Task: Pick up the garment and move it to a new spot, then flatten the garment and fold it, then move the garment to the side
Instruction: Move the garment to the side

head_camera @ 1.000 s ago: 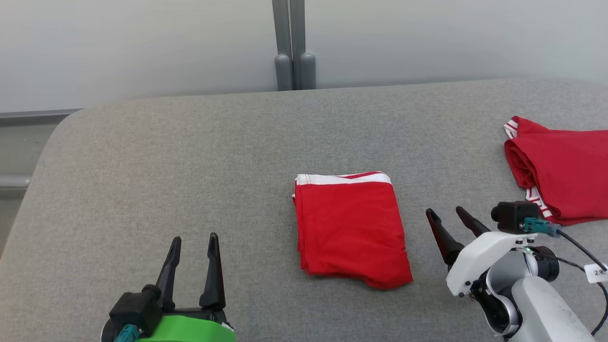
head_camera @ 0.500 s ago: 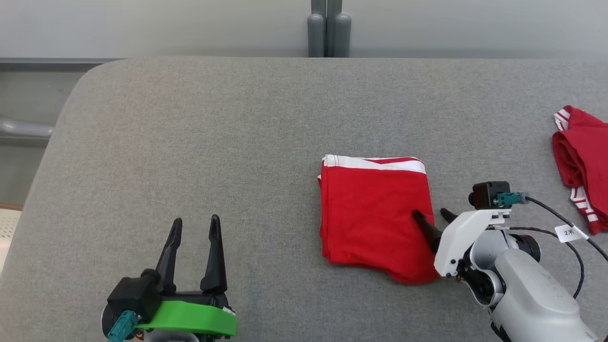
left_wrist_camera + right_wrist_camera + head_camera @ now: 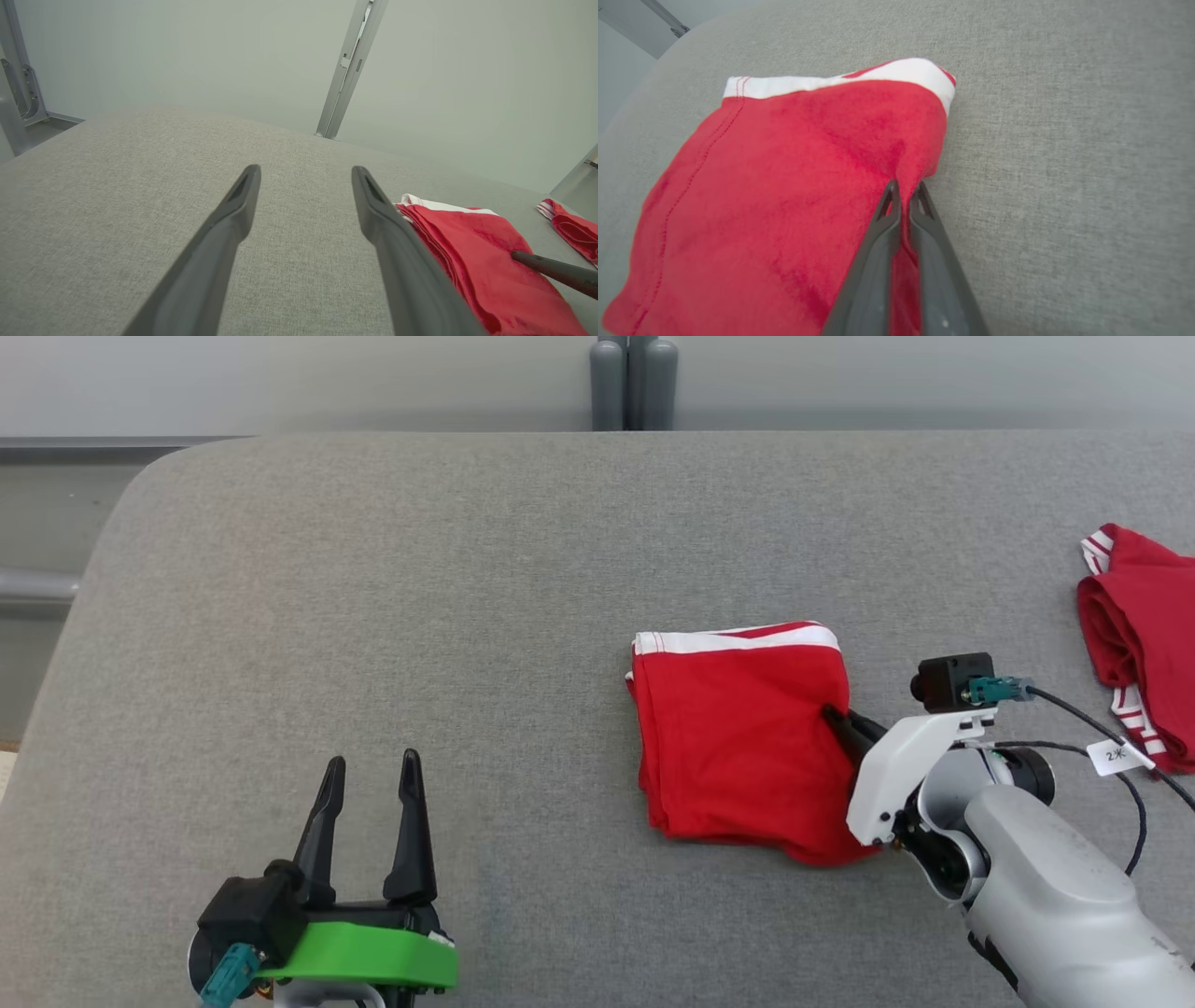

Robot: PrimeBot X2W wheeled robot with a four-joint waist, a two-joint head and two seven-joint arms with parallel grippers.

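Right tool point(image 3: 834, 714) clenched on the garment point(image 3: 738, 737). In the right wrist view its two dark fingers point(image 3: 887, 219) stand nearly together at the tips, with a ridge of red cloth pinched between them. The pinch is on the garment's side edge nearest this tool, a little short of the white band point(image 3: 859, 79). The garment lies folded in a rough rectangle on the grey desk point(image 3: 467, 569), spreading ahead of this tool and off to its left, with the band at the far end. The cloth puckers up toward the grip. Left tool point(image 3: 372, 761) released, fingers spread wide over bare desk. The garment sits well off to its right, past its right finger point(image 3: 397, 242). A second red garment point(image 3: 1139, 644), crumpled and with striped trim, lies on the desk to the right of the right tool, apart from it. A black cable point(image 3: 1083, 719) with a white tag point(image 3: 1111, 756) trails from the right wrist.
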